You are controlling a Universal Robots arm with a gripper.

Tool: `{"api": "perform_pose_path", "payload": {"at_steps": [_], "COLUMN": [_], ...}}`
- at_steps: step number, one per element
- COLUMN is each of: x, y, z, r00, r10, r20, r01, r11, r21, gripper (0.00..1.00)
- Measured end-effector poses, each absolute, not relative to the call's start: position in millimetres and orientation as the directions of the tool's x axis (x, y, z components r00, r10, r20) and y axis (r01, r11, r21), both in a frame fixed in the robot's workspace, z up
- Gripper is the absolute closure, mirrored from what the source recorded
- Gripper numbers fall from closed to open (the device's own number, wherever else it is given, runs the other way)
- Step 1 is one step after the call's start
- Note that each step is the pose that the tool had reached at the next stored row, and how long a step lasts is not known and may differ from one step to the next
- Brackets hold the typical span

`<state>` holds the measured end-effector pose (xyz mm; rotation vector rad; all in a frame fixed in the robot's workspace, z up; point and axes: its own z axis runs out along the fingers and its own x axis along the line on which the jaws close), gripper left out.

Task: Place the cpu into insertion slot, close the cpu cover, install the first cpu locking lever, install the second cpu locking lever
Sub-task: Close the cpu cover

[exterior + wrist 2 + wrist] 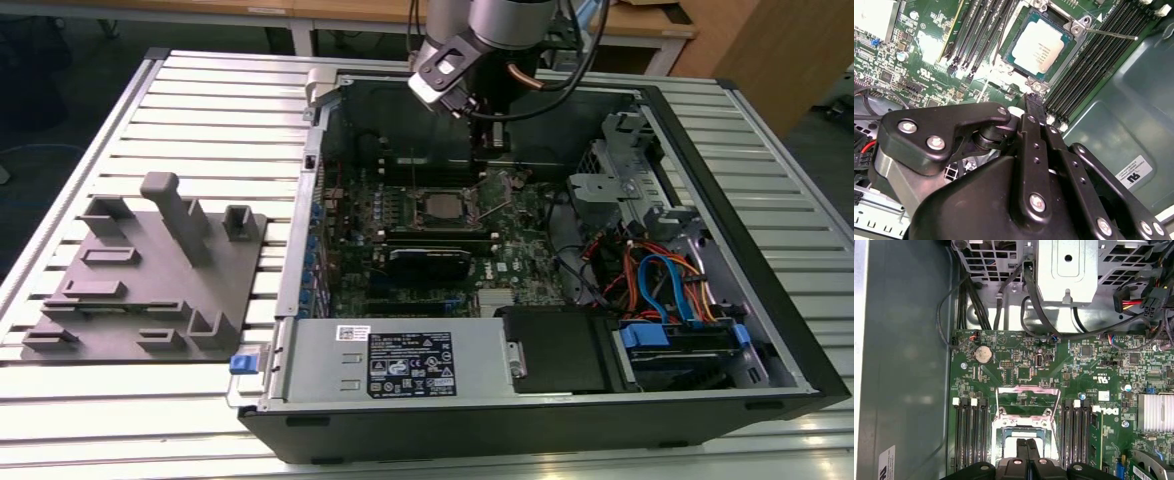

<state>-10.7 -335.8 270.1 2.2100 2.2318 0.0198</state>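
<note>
One robot arm (501, 20) hangs over open computer case (747, 200) on slatted worktop (200, 100); tool (1026, 444) clenched, fingers pressed together with nothing between them, close over insertion slot (1053, 20); cpu (1038, 46) lies flat in slot, silver top up; cpu cover (1028, 390) raised on hinge, not down over chip; thin locking lever (1109, 34) sticks out across memory slots (1094, 65); grey moulded jig (147, 300) sits near worktop edge at the exterior view's left, apart from case.
</note>
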Motion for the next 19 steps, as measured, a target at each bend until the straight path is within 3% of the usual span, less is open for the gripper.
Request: {"api": "perform_pose_path", "payload": {"at_steps": [19], "x": [-4.9], "y": [-335.8], "z": [270.1], "r00": [-0.010], "r10": [1.000], "r20": [0.008], "r01": [1.000], "r11": [0.010], "r21": [0.009], "gripper": [0.90]}}
